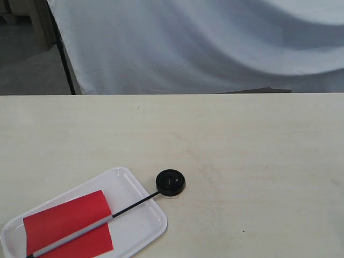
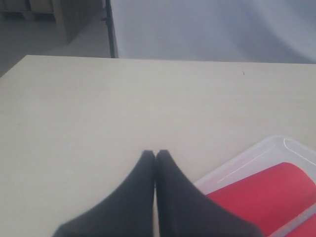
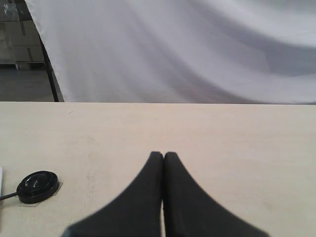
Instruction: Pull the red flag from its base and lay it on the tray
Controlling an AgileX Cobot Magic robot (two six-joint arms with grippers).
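The red flag [image 1: 67, 223] lies flat in the white tray [image 1: 137, 191] at the front left of the table. Its thin black stick [image 1: 134, 205] reaches over the tray's rim, and its tip ends beside the round black base [image 1: 170, 182]. The base stands on the table just right of the tray, with nothing in its centre hole. Neither gripper shows in the exterior view. My left gripper [image 2: 155, 154] is shut and empty, above bare table beside the tray [image 2: 256, 155] and the flag cloth [image 2: 261, 197]. My right gripper [image 3: 163, 155] is shut and empty, well apart from the base [image 3: 37, 186].
A pale wooden table [image 1: 242, 150] fills the scene, its far edge running across the view. Behind it hangs a white cloth backdrop [image 1: 204, 43], with a dark pole [image 1: 64, 59] at its left side.
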